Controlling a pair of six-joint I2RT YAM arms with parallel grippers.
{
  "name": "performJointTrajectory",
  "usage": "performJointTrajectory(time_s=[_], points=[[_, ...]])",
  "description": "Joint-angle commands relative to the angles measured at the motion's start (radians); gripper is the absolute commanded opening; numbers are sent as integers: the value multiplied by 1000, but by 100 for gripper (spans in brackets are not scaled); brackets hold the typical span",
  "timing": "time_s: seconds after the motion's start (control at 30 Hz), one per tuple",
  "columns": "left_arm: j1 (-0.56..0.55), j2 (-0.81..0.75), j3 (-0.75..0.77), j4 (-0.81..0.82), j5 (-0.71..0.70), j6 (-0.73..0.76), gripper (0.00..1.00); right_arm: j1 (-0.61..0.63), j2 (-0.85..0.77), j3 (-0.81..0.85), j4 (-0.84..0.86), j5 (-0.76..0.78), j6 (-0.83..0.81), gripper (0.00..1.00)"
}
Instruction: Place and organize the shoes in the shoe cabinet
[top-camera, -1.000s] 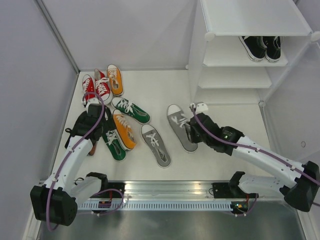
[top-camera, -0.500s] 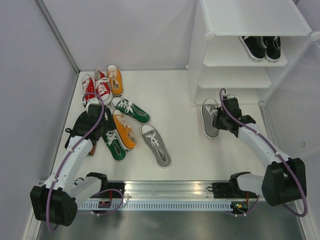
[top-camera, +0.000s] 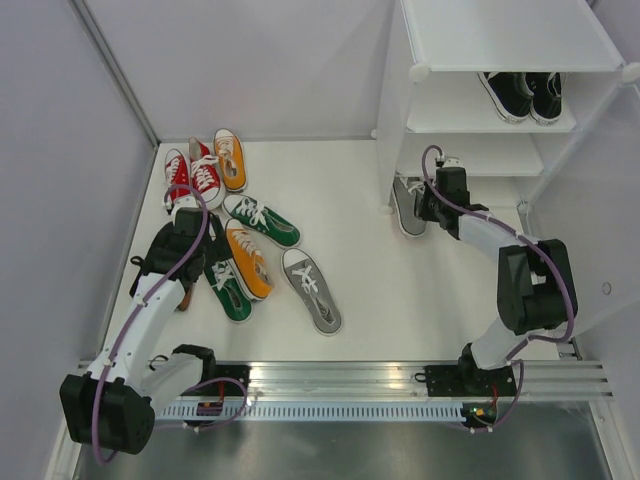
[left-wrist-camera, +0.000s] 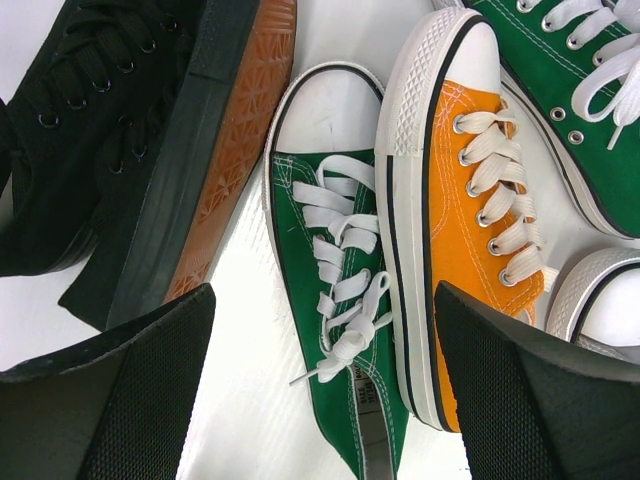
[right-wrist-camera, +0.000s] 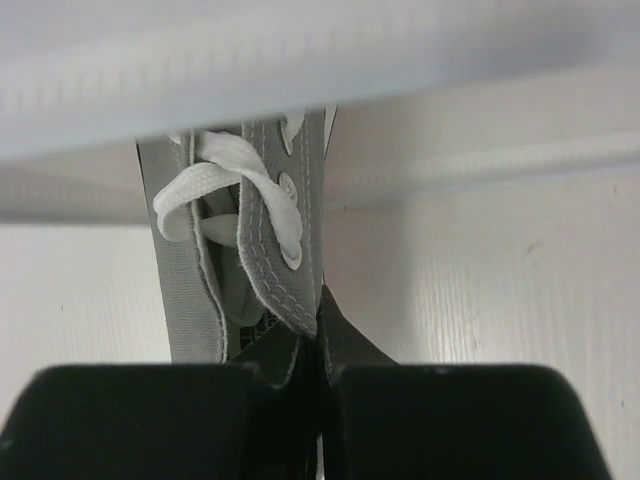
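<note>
My left gripper (left-wrist-camera: 322, 395) hangs wide open over a green shoe (left-wrist-camera: 335, 330). Red shoes (top-camera: 190, 175), orange shoes (top-camera: 247, 258) and a loose grey shoe (top-camera: 312, 290) wait on the floor. My right gripper (right-wrist-camera: 320, 350) pinches the second grey shoe (right-wrist-camera: 275, 260) at the foot of the cabinet (top-camera: 500, 30). I judge only the black pair (top-camera: 522, 95) is shelved.

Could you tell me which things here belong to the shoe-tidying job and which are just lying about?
Belonging: shoe cabinet; grey sneaker in the right pincer; loose grey sneaker; red pair; orange sneakers; green sneakers; shelved black pair; black brown-soled shoe.
Lying about: only the rig's metal rail.
</note>
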Motion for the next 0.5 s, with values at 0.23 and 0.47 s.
performJointTrajectory(time_s=[0.23,0.47], points=[[4,-24,-3,30,22,37,93,-23,87,75,245,-11,-10,68],[4,-28,-3,33,29,38,93,-25,-103,-61,202,-24,18,77]])
